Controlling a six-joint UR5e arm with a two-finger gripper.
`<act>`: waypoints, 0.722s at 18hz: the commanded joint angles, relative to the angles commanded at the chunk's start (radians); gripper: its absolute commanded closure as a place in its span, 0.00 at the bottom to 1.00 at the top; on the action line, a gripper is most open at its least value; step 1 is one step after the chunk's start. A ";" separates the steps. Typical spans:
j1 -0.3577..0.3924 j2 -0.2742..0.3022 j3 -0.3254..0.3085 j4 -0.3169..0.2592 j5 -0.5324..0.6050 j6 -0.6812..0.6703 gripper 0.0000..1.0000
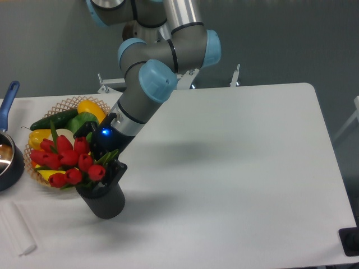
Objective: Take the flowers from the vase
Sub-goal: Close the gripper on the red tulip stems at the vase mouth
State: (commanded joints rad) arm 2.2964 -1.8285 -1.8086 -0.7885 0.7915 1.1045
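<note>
The tool reaches down-left from the bent arm into the flowers at the vase mouth; whether it is clenched on the stems I cannot tell. The vase stands near the tabletop's front-left corner, beside a basket.
</note>
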 joint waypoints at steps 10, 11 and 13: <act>0.008 0.006 -0.003 0.000 -0.003 -0.009 0.47; 0.009 0.006 -0.003 0.000 -0.003 -0.011 0.48; 0.012 0.008 -0.003 0.000 -0.005 -0.011 0.49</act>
State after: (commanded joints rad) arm 2.3086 -1.8208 -1.8116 -0.7885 0.7869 1.0937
